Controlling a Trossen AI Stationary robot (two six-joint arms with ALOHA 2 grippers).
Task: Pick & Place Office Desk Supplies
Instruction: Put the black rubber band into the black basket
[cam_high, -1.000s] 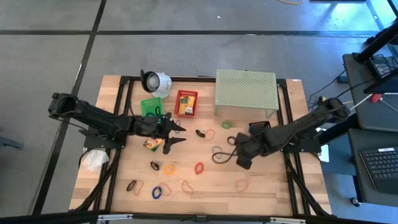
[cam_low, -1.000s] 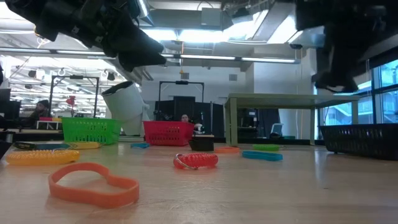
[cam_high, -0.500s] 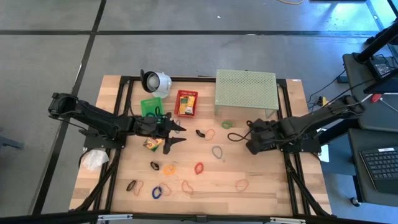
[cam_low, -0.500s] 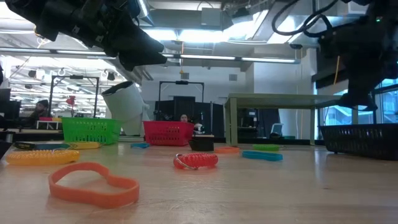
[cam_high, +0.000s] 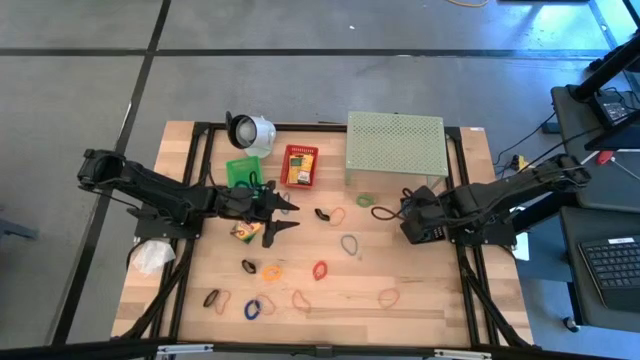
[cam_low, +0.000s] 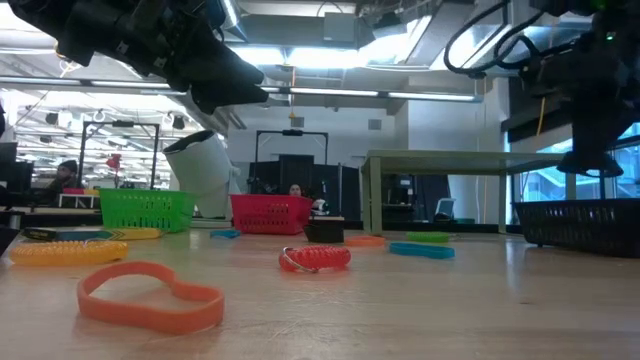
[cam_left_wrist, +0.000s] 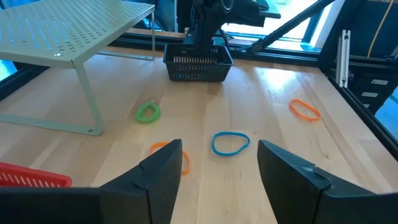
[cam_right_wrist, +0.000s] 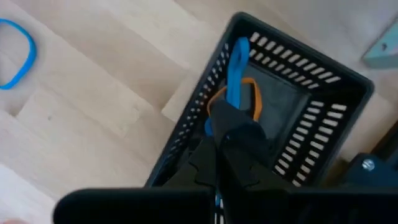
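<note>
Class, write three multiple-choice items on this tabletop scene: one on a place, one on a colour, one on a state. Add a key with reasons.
1. Where is the right gripper?
A. over the black basket
B. over the red basket
C. under the shelf

2. What colour is the band it holds?
A. green
B. blue
C. red

3. How is the left gripper?
A. shut on a crayon box
B. open, empty
C. out of view

Key: 1 A, its wrist view looks into the basket; 2 B, a blue loop hangs from its tips; 3 B, its fingers stand apart with bare table between.
</note>
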